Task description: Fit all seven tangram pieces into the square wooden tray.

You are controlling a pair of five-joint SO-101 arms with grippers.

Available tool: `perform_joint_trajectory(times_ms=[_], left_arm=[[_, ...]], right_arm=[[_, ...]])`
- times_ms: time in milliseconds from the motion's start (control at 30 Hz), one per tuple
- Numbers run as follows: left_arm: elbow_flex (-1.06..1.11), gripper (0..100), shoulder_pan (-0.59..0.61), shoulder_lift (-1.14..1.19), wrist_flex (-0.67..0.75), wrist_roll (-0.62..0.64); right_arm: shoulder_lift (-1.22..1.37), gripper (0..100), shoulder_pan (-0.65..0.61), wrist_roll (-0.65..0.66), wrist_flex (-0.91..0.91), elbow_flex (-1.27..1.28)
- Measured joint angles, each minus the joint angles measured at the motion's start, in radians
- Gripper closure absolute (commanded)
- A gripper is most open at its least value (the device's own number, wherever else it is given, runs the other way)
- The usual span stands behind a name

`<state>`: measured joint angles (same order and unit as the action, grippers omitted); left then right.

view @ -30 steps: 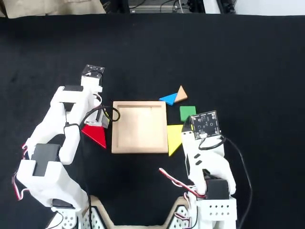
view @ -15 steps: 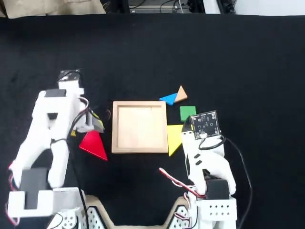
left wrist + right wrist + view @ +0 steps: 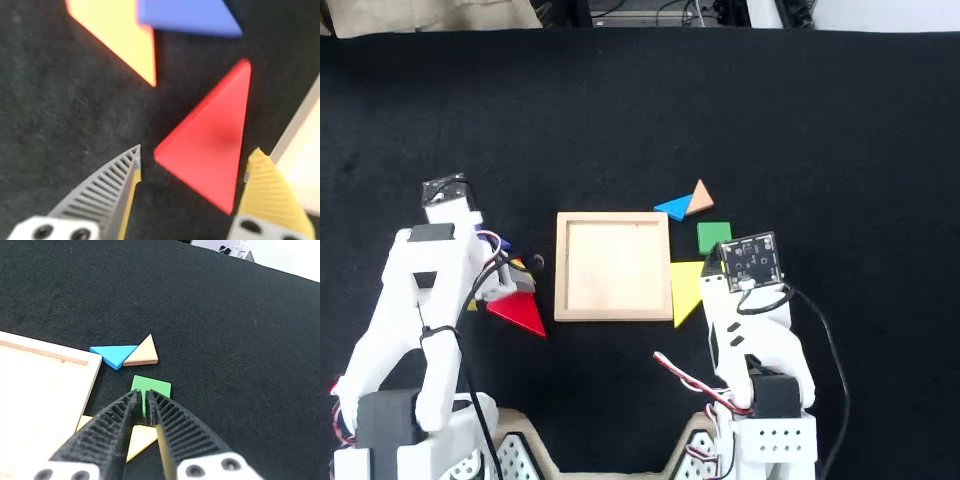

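Fingers apart, the left gripper (image 3: 196, 151) straddles the red triangle (image 3: 210, 140) near an orange piece (image 3: 115, 35) and a blue piece (image 3: 187, 17) that its arm (image 3: 420, 290) overhangs; the right gripper (image 3: 143, 394) is closed.

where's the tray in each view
High view: tray in the middle, red triangle at one edge, blue triangle off the opposite corner.
Left wrist view: pale edge just past the red triangle.
Right wrist view: pale slab beside the blue triangle.
Landmark: the tray's light wood on the black table.
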<state>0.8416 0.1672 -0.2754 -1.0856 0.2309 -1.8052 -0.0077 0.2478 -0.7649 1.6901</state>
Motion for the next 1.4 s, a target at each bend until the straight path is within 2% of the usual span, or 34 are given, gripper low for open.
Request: perform_joint_trajectory(times_ms=[133,233,500,967,1200,1400], left_arm=[[0.02,67,-0.008,0.043,0.08,0.098],[0.035,67,-0.011,0.087,0.123,0.121],[0.008,67,-0.021,0.175,0.126,0.127],[-0.009,68,-0.037,0.19,0.124,0.129],[-0.015,84,-0.04,0.186,0.126,0.129],[-0.038,83,-0.058,0.187,0.14,0.13]], right_arm=[[0.0,96.6,0.0,0.0,0.0,0.0],[0.0,96.6,0.0,0.0,0.0,0.0],[0.0,96.6,0.0,0.008,0.0,0.0],[0.0,96.6,0.0,0.043,0.0,0.0],[0.0,96.6,0.0,0.043,0.0,0.0],[0.0,96.6,0.0,0.043,0.0,0.0]])
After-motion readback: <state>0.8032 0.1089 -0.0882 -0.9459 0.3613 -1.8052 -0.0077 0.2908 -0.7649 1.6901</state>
